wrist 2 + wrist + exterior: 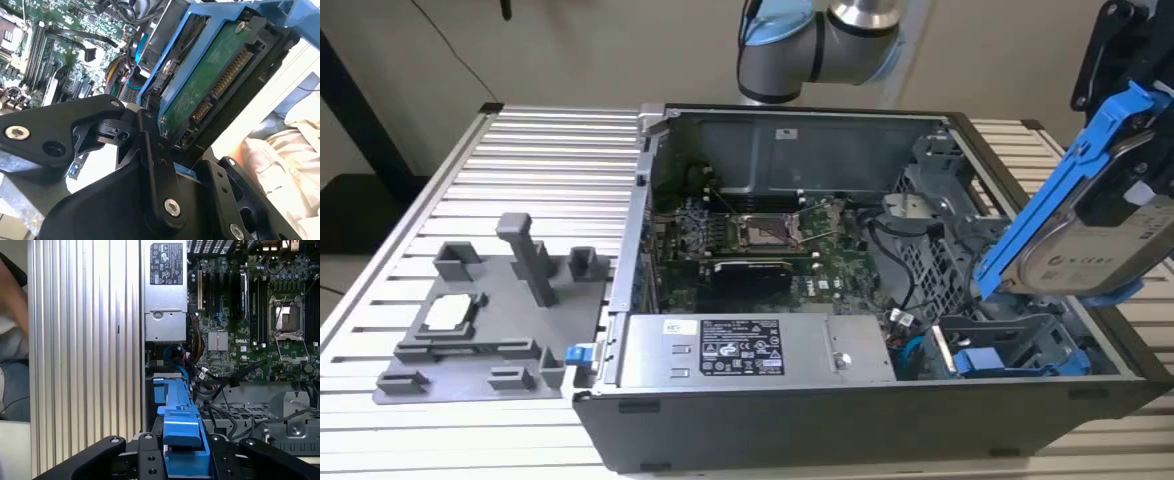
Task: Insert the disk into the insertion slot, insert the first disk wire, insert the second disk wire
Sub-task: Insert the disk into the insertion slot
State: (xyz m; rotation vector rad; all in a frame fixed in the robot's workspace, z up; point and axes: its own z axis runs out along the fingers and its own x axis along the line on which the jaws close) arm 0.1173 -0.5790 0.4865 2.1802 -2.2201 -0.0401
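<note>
Currently the tool [184, 460] grips the disk [1097, 245] by its bright blue carrier frame, its black fingers [150, 460] pressed against both sides of the frame in the first wrist view. The disk hangs in the air at the exterior view's right, tilted steeply with its white-labelled silver face towards the camera. It sits above the near right corner of the open computer case [854, 420] and touches nothing else. In the second wrist view the disk's [210, 85] green circuit side and connector row face the lens. Below the disk, in the grey drive cage, the insertion slot [1007, 335] stands unfilled, and another blue-fronted drive [991, 362] lies just under it. The case rests on a ribbed metal counter [547, 160], with its motherboard [761, 230] exposed in the middle and a grey power supply [734, 350] along the near side. Black cables [887, 260] run between the board and the cage. A grey moulded fixture [480, 320] lies on the counter well to the exterior view's left of the case. The arm's [821, 45] grey joint shows beyond the far wall of the case. A person's arm [11, 305] shows beside the counter in the first wrist view.
</note>
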